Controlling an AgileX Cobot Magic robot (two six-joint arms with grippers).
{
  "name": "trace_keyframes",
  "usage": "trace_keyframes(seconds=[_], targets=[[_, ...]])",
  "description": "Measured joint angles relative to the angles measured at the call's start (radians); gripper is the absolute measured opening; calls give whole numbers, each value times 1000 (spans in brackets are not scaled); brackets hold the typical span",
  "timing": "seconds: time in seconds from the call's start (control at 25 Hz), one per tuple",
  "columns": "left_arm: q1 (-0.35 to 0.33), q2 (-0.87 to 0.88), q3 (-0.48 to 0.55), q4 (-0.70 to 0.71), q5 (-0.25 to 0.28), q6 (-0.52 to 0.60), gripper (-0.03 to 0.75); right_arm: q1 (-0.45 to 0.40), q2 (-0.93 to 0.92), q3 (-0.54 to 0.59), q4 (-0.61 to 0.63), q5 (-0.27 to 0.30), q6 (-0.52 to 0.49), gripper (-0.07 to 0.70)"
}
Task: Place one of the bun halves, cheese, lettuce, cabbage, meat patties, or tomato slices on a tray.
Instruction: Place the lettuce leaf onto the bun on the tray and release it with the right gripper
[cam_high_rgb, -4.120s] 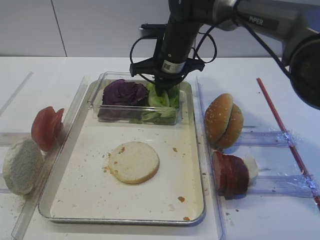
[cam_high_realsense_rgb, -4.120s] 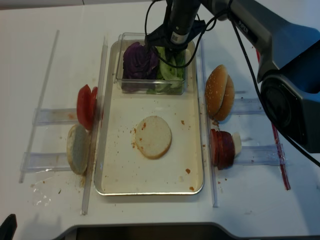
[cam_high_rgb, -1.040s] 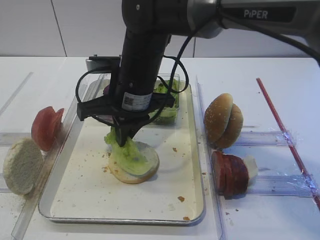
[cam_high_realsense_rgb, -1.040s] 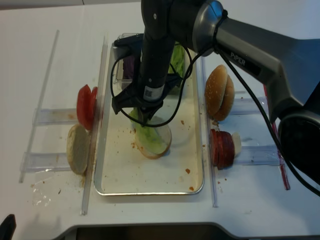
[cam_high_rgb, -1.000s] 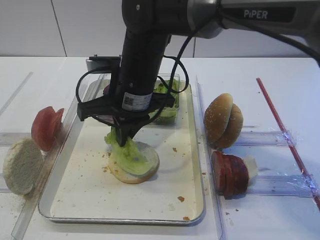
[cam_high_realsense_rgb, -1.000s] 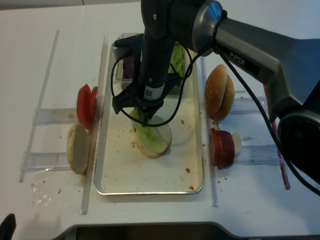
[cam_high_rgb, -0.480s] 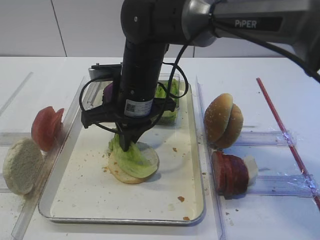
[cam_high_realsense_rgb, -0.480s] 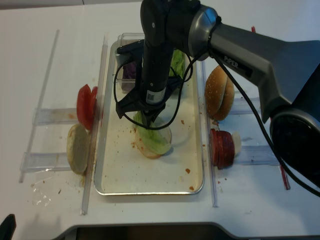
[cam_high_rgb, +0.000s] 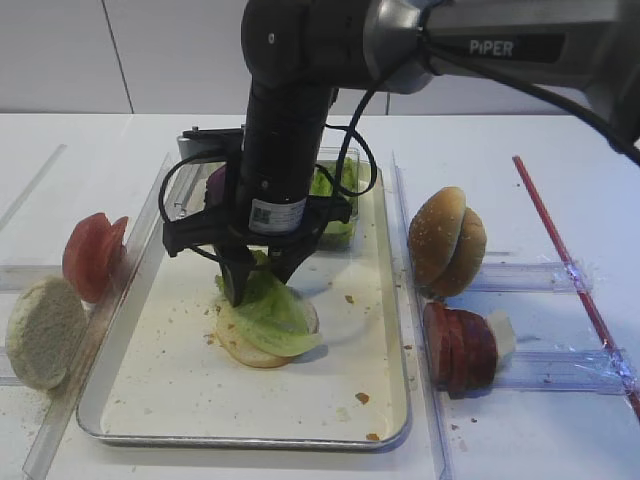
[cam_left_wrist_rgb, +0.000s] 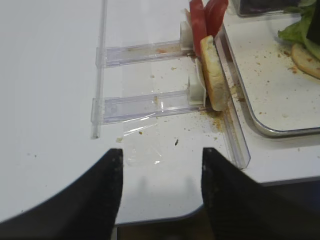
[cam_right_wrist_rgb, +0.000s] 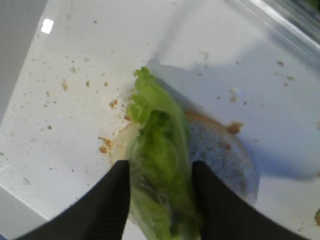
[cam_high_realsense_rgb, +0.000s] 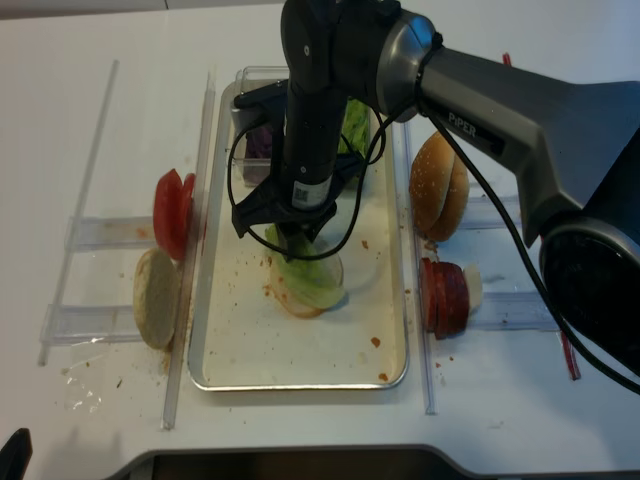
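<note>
The pale green lettuce (cam_high_rgb: 272, 312) lies across a flat bun half (cam_high_rgb: 236, 346) in the middle of the silver tray (cam_high_rgb: 190, 395). My right gripper (cam_high_rgb: 258, 285) stands straight down over them, open, one finger on each side of the leaf's upper end. The right wrist view shows the lettuce (cam_right_wrist_rgb: 157, 125) resting on the bun half (cam_right_wrist_rgb: 222, 157) between the spread fingers (cam_right_wrist_rgb: 112, 200). The other high view shows the lettuce (cam_high_realsense_rgb: 312, 285) below the gripper (cam_high_realsense_rgb: 295, 240). My left gripper (cam_left_wrist_rgb: 161, 152) hovers open and empty over bare table near the front edge.
A clear box (cam_high_rgb: 340, 228) with purple cabbage (cam_high_rgb: 215, 185) and green leaves stands at the tray's far end. Sesame buns (cam_high_rgb: 447, 242), meat patties (cam_high_rgb: 460, 348) and cheese (cam_high_rgb: 501, 334) stand in racks on the right. Tomato slices (cam_high_rgb: 92, 255) and a pale bun half (cam_high_rgb: 42, 332) stand on the left.
The right gripper carried the lettuce from the box to the bun half. In the last half second its fingers spread and the leaf settled flatter on the bun.
</note>
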Motion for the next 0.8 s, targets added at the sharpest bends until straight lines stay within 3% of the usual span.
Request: trace_keyframes(seconds=[0.12, 0.24, 0.6, 0.68, 0.8], targets=[[0, 0, 0, 0, 0, 0, 344, 0, 0, 0, -4, 0, 0, 413], [0, 0, 0, 0, 0, 0, 344, 0, 0, 0, -8, 0, 0, 491], [0, 0, 0, 0, 0, 0, 344, 0, -18, 0, -77, 0, 0, 517], [0, 0, 0, 0, -2, 0, 344, 0, -20, 1, -82, -36, 3, 519], [0, 0, 0, 0, -2, 0, 344, 0, -20, 1, -97, -8, 3, 519]])
